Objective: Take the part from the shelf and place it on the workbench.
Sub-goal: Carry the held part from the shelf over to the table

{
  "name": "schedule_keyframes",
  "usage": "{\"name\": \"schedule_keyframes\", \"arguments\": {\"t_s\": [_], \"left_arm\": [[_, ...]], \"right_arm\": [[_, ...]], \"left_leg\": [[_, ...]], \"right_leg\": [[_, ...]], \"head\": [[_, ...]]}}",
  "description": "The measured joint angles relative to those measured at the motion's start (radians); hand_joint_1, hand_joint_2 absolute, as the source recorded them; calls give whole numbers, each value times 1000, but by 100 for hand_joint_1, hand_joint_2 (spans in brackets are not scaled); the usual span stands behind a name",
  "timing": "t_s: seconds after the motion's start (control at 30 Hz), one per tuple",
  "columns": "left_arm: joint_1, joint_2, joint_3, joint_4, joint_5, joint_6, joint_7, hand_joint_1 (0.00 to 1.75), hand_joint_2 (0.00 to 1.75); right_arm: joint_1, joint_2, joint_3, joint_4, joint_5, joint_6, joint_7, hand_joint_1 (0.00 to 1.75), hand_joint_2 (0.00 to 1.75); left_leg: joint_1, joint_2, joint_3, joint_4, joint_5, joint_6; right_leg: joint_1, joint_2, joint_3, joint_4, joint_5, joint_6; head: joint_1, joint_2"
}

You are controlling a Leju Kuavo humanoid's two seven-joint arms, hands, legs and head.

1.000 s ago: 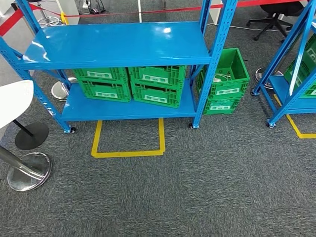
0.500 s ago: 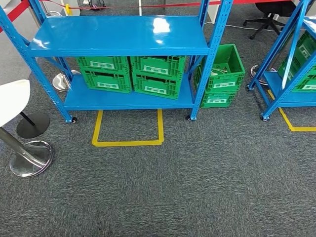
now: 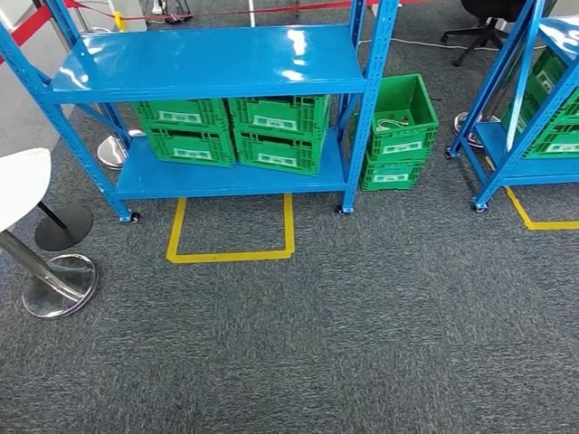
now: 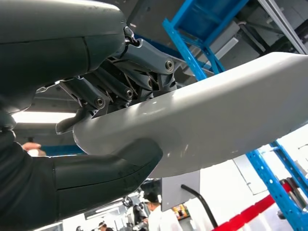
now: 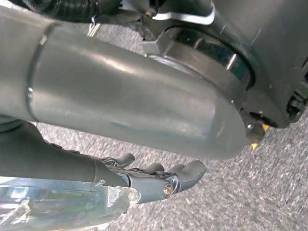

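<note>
A grey carpeted floor (image 3: 355, 344) takes up the lower half of the head view. Across the upper half stands a blue metal shelf (image 3: 204, 61) with a bare glossy top board and a lower board just above the carpet. On that lower board sit green crates (image 3: 232, 131), stacked in two piles side by side and touching. A second blue rack (image 3: 518, 99) stands at the upper right edge of the frame, with more green crates inside it. Between the two racks, on the carpet, are two stacked green bins (image 3: 399, 136); the top one is open and something pale and wiry lies in it, too small to make out. A yellow tape outline (image 3: 232, 237) is marked on the carpet just in front of the shelf. At the left edge is the pale part held in the left hand, in front of a slanted post with a shiny round foot (image 3: 58, 285), and a dark round base (image 3: 62, 226) lies beside it. In the left wrist view the left robot hand (image 4: 109, 125) has its thumb and dark fingers closed around a pale grey curved part (image 4: 225, 115). In the right wrist view the right robot hand (image 5: 152, 180) holds nothing, its dark fingers stretched out nearly straight over the carpet.
</note>
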Motion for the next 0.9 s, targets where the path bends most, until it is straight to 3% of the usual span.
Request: {"name": "schedule_keyframes", "arguments": {"t_s": [0.07, 0.1, 0.2, 0.23, 0.27, 0.33, 0.4, 0.43, 0.47, 0.53, 0.6, 0.63, 0.7, 0.77, 0.83, 0.9], "left_arm": [[21, 0, 19, -5, 0, 2, 2, 175, 175], [33, 0, 32, -9, 0, 3, 2, 175, 175], [68, -2, 67, -21, -1, 2, 4, 175, 175], [78, -2, 77, -25, -1, 1, 4, 175, 175], [87, -3, 86, -28, -1, 1, 4, 175, 175], [104, -3, 101, -34, -1, 0, 5, 175, 175], [120, -7, 114, -36, -1, -2, 5, 175, 175], [128, -9, 118, -38, -2, -4, 5, 175, 175], [136, -10, 123, -41, -3, -5, 6, 175, 175], [146, -12, 134, -49, -5, -7, 7, 175, 175], [151, -15, 146, -56, -5, -9, 9, 175, 175], [156, -17, 150, -58, -6, -11, 9, 175, 175], [169, -20, 159, -62, -6, -14, 10, 175, 175], [178, -22, 171, -65, -6, -18, 11, 175, 175], [191, -26, 186, -68, -4, -20, 12, 175, 175], [216, -32, 203, -70, -2, -17, 12, 175, 175]], "right_arm": [[-2, 1, 0, 1, 37, -16, 21, 0, 0], [-2, 2, 0, 2, 57, -23, 32, 0, 0], [-4, 3, 0, 4, 102, -35, 55, 0, 0], [-4, 3, 0, 5, 111, -35, 61, 0, 0], [-5, 4, 0, 5, 118, -36, 65, 0, 0], [-6, 5, 0, 6, 129, -36, 73, 0, 0], [-6, 7, -1, 7, 140, -36, 79, 0, 0], [-5, 8, -2, 7, 145, -36, 81, 0, 0], [-5, 9, -4, 7, 150, -36, 84, 0, 0], [-4, 10, -9, 7, 160, -36, 88, 0, 0], [-5, 10, -16, 8, 168, -36, 91, 0, 0], [-6, 10, -20, 8, 171, -36, 92, 0, 0], [-6, 10, -26, 9, 178, -35, 96, 0, 0], [-5, 11, -31, 9, 190, -30, 101, 0, 0], [-4, 15, -35, 10, 205, -17, 111, 0, 0], [-3, 22, -39, 14, 216, 0, 122, 0, 0]], "left_leg": [[-7, 21, 63, -109, 28, 8], [-10, 28, 75, -135, 29, 14], [-7, 14, 68, -145, 29, 31], [-5, 7, 66, -145, 32, 37], [-3, 0, 63, -146, 34, 42], [-2, -17, 55, -146, 40, 49], [-2, -36, 46, -146, 46, 50], [-2, -47, 44, -146, 49, 49], [-3, -58, 43, -146, 53, 48], [-1, -80, 42, -147, 59, 43], [4, -101, 37, -150, 67, 33], [7, -112, 34, -154, 73, 25], [11, -127, 28, -161, 84, 10], [7, -91, 9, -131, 58, 3], [3, -38, -37, -24, -13, -3], [4, -25, -75, 80, -62, -12]], "right_leg": [[7, -3, -6, 14, -5, 6], [11, -4, -9, 19, -6, 9], [12, -13, -17, 28, -14, 19], [11, -13, -25, 46, -29, 26], [8, -10, -41, 83, -54, 33], [1, -3, -99, 214, -124, 45], [-4, -2, -142, 314, -157, 48], [-4, 0, -137, 309, -144, 46], [-4, 5, -112, 262, -114, 42], [-2, 45, -34, 114, -50, 25], [3, 78, 12, 21, -28, 9], [6, 79, 16, 8, -30, 4], [7, 56, 21, -9, -17, -3], [2, 30, 31, -34, 6, -6], [-1, 5, 31, -46, 20, -5], [-2, -21, 19, -43, 23, -3]], "head": [[0, 0], [-1, 0], [1, 0], [3, 0], [4, 0], [8, 0], [8, 0], [8, 0], [8, 0], [7, 0], [8, 0], [8, 0], [9, 0], [7, 0], [4, 0], [3, 0]]}}
